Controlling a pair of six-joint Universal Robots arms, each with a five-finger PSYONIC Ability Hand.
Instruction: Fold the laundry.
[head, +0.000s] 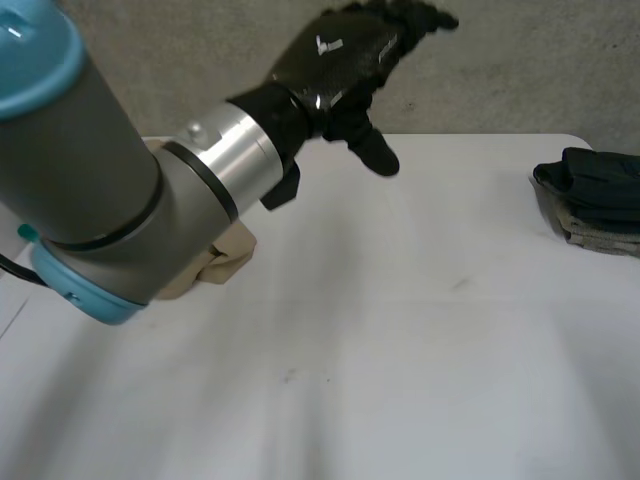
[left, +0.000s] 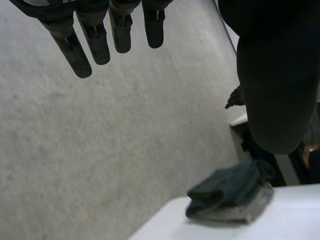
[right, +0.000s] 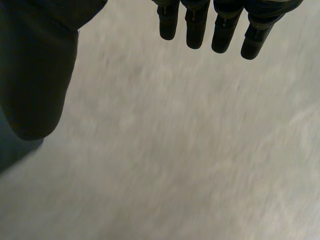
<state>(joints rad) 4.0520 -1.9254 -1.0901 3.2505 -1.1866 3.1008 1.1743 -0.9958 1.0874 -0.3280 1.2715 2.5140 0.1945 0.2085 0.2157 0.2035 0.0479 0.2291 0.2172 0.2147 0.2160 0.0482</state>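
Observation:
My left hand is raised above the far edge of the white table, fingers straight and thumb spread, holding nothing. A crumpled beige cloth lies on the table's left side, mostly hidden under my left forearm. A stack of folded dark garments sits at the table's right edge. In the left wrist view that folded stack lies on a table corner well beyond my left hand. My right hand has straight fingers and a spread thumb over a bare grey surface, holding nothing.
A grey concrete surface lies beyond the table's far edge. My left arm covers the table's far left part. Dark furniture stands beyond the table corner in the left wrist view.

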